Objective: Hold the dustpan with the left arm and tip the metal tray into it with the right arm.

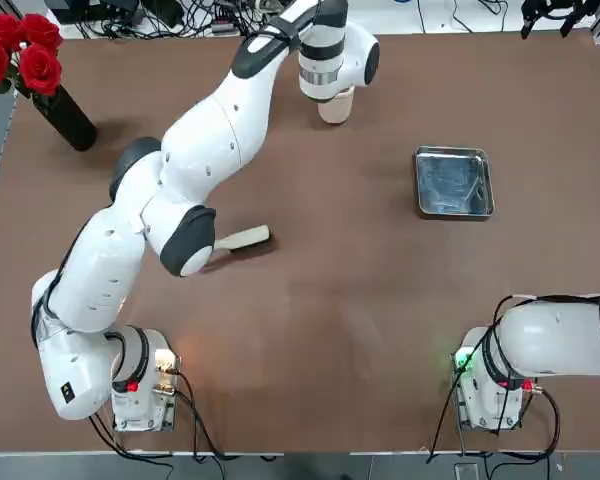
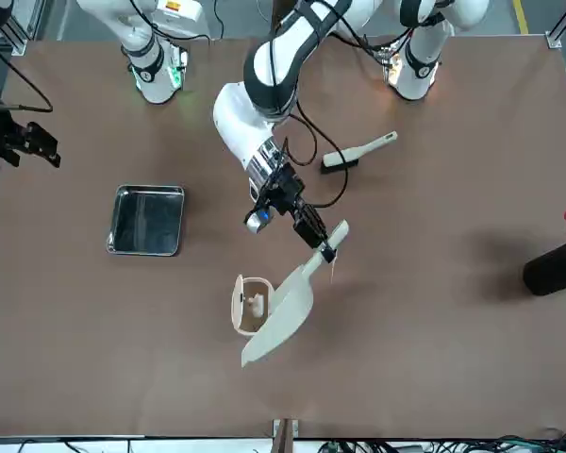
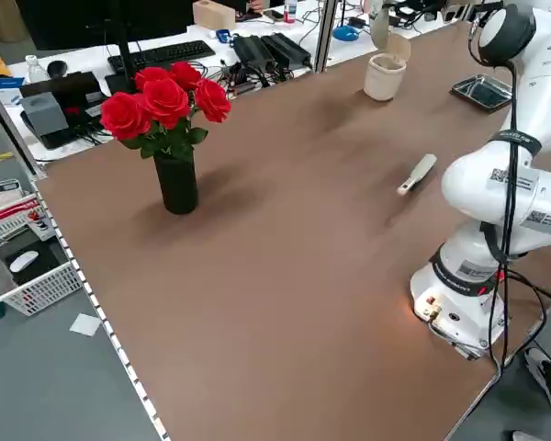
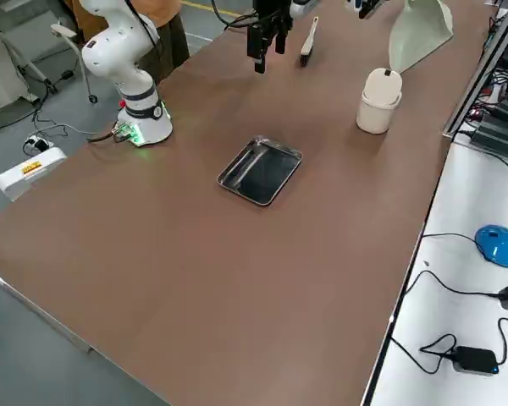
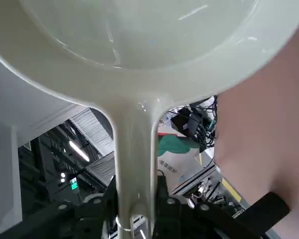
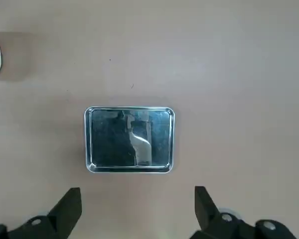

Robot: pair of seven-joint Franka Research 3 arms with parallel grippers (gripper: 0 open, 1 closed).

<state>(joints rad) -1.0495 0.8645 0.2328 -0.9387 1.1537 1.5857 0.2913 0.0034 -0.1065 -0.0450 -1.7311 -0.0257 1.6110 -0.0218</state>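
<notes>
Brown and wide, the bench [image 2: 434, 340] carries the metal tray [image 2: 147, 220] lying flat and untouched, well apart from the dustpan [image 2: 285, 310], which the left tool [image 2: 323, 243] holds tightly by the handle in the air, its scoop hanging over the small cream bin [image 2: 246, 304]. The right tool [image 6: 134, 211] hangs above the tray with its jaws wide and holds nothing, so I judge the tray is not being tipped. The risk is that the dustpan is too far from the tray and tilted, so the contents could fall on the bench, or the thin tray could slip from a grip on its low rim.
</notes>
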